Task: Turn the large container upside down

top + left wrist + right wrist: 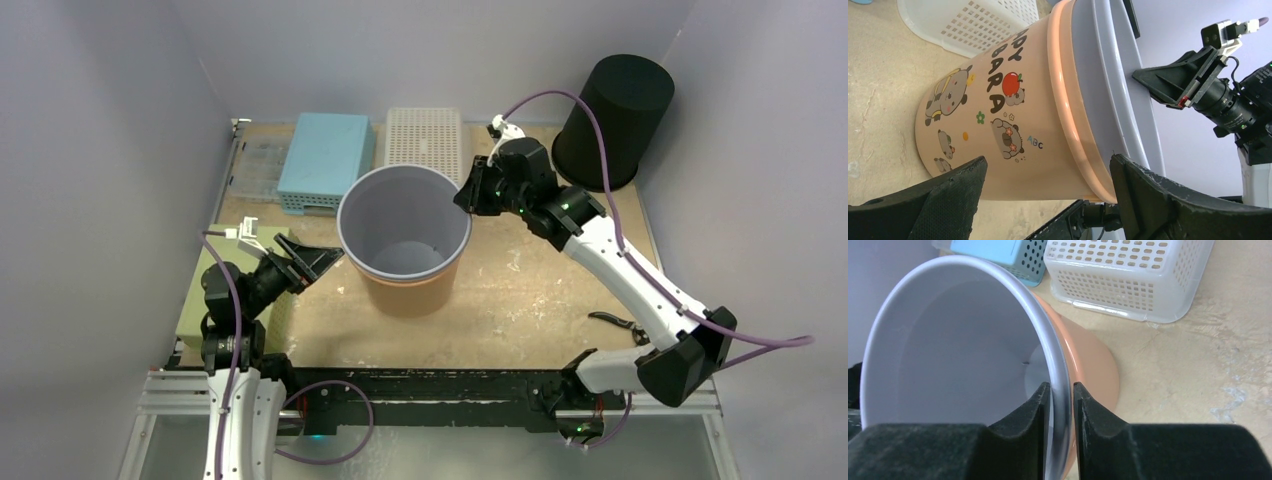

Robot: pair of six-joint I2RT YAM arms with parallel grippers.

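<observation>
Behind the large container [404, 215] sit a slotted crate [324, 160], to the left, and a mesh basket [425, 140]; a round bin [612, 120] stands behind-right; possibly pliers [612, 320] lie front-right.

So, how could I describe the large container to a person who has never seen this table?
On the wooden table, look in the middle, just in front of the blue basket and the white basket at the back. There stands an open round bucket. Unlike the black bin in the far right corner, it is peach outside with cartoon animals and pale lilac inside.
</observation>
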